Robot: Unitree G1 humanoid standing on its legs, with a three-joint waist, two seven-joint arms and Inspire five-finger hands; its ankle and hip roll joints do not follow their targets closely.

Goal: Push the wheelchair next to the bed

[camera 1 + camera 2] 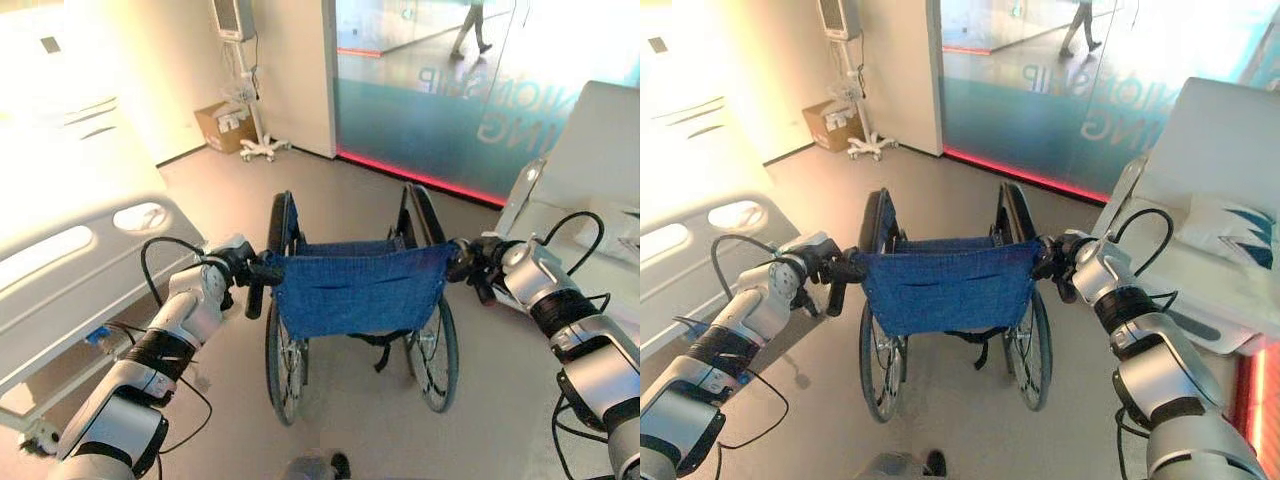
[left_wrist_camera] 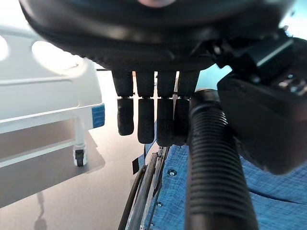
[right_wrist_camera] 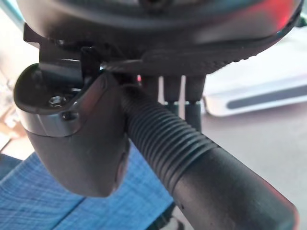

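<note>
Just ahead of my hands, the wheelchair rolls easily; left hand and right hand each clasp a ribbed, grippy handle, bed beside my left hand.

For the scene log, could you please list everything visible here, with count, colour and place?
wheelchair: one, blue fabric back, dark wheels, centre of the floor, facing away.
push handles: two, black ribbed grips, at the back's upper corners.
bed: one, white with side rails, on the robot's left.
second bed: one, white, with a patterned pillow, on the right.
cardboard box: one, brown, by the far wall.
wheeled stand: one, white, beside the box.
glass wall: one, teal-tinted, red strip at its foot.
person: one, walking beyond the glass.
left hand: dark, on the left handle.
right hand: dark, on the right handle.
</note>
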